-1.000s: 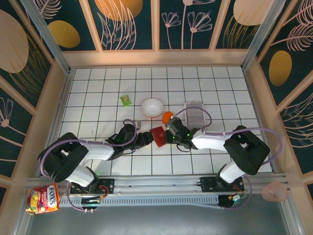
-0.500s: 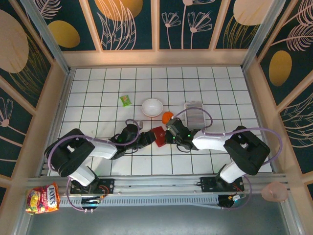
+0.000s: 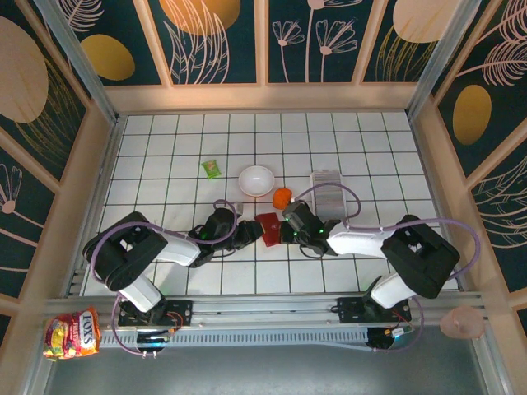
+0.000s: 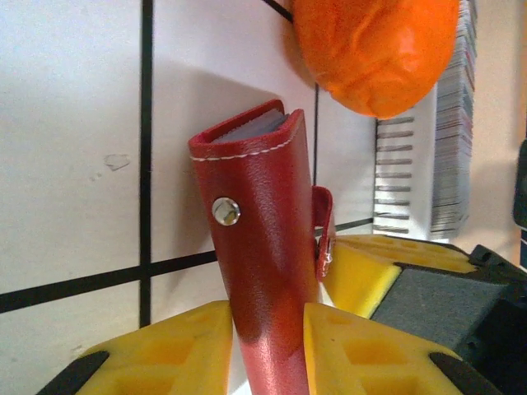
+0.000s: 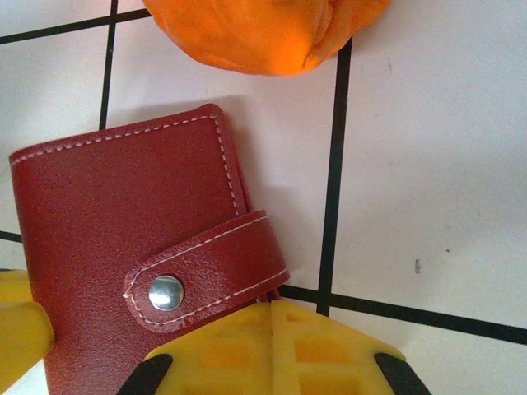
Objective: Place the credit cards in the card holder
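**Left gripper** [image 4: 265, 313]: we see its two yellow fingers [image 4: 165, 350] set against opposite sides of the card holder [image 4: 259, 206], pinching it. The dark red wallet reaches out closed from between the tips, and a silver snap [image 4: 225, 211] shows on its face.

**Right gripper** [image 5: 272, 317]: its jaws are pressed together, with the tips meeting the holder at the snap strap [image 5: 210, 263]. We cannot tell whether the strap's edge is caught between them.

Just beyond both grippers' tips, past the holder's far end, a rounded orange object [image 4: 375, 49] lies on the white tiled table [image 4: 74, 99].

Farther out, to one side of the left gripper, the credit cards [image 4: 451, 123] stand as a ribbed row in a clear tray [image 4: 402, 164], apart from the holder.
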